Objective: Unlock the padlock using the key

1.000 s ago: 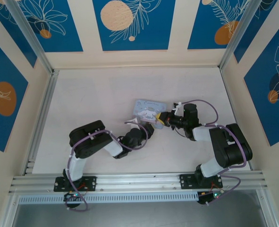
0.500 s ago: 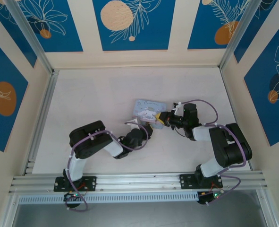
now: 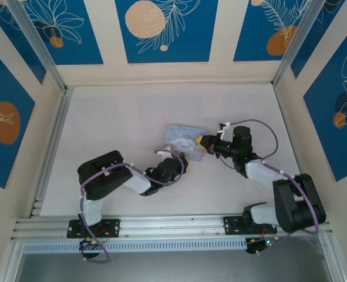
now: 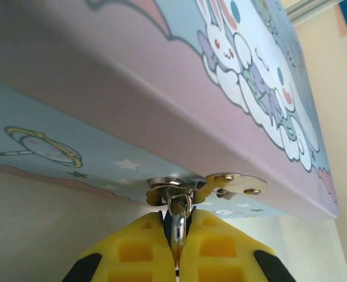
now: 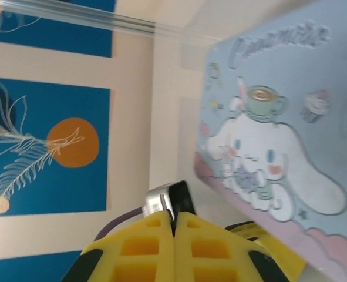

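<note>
The pastel-blue tin (image 3: 182, 134) lies mid-table. In the left wrist view its front wall (image 4: 103, 147) carries a metal hasp (image 4: 232, 183). The padlock (image 4: 178, 226) hangs from that hasp; I see its silvery shackle, and its body is hidden between the yellow fingers. My left gripper (image 4: 177, 249) is shut on it, at the tin's near edge (image 3: 184, 157). My right gripper (image 3: 201, 141) hovers at the tin's right end, its yellow fingers (image 5: 155, 247) pressed together. The key is too small to make out there.
In the right wrist view the tin's lid (image 5: 279, 117) with the white cartoon dog lies to the right. A silver-and-black part (image 5: 170, 198) with a purple cable sits just past my right fingertips. Bare table (image 3: 114, 117) lies left and behind, bounded by patterned walls.
My left gripper has closed onto the padlock. The right arm has swung, its elbow dropping toward the near right and its gripper shifting slightly farther back along the tin's right end.
</note>
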`<action>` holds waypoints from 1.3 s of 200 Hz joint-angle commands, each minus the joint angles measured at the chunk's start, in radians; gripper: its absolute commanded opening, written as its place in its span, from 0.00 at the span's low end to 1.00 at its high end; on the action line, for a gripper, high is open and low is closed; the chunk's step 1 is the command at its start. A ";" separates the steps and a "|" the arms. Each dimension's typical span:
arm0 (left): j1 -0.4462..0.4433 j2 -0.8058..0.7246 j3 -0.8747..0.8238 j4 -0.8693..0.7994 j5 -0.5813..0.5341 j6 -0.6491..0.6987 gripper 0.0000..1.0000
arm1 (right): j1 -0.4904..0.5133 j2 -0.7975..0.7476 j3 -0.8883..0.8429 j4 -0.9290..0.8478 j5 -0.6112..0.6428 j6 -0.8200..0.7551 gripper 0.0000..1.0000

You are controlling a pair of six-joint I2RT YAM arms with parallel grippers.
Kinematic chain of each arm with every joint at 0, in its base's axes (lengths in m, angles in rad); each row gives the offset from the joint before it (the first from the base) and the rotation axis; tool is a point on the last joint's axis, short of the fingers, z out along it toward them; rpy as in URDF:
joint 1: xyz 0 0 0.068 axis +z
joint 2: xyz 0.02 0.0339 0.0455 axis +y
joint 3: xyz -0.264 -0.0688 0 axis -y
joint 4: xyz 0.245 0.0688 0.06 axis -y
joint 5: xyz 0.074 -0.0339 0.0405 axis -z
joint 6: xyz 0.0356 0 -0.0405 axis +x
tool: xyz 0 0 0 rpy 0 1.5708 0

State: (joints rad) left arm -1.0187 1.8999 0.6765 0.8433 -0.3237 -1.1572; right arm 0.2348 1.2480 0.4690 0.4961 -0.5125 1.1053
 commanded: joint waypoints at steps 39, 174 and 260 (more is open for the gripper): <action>0.122 -0.216 -0.103 -0.282 0.046 0.051 0.00 | 0.056 -0.258 -0.158 -0.143 0.041 -0.034 0.00; 0.212 -0.436 -0.102 -0.409 0.439 0.097 0.00 | 0.281 -0.324 -0.277 -0.104 0.188 0.064 0.00; 0.215 -0.472 -0.135 -0.257 0.465 -0.115 0.00 | 0.274 -0.272 -0.275 0.013 0.239 0.190 0.00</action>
State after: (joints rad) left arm -0.8135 1.4719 0.5510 0.4988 0.1341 -1.1934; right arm 0.5102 0.9489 0.1993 0.4412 -0.3065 1.2339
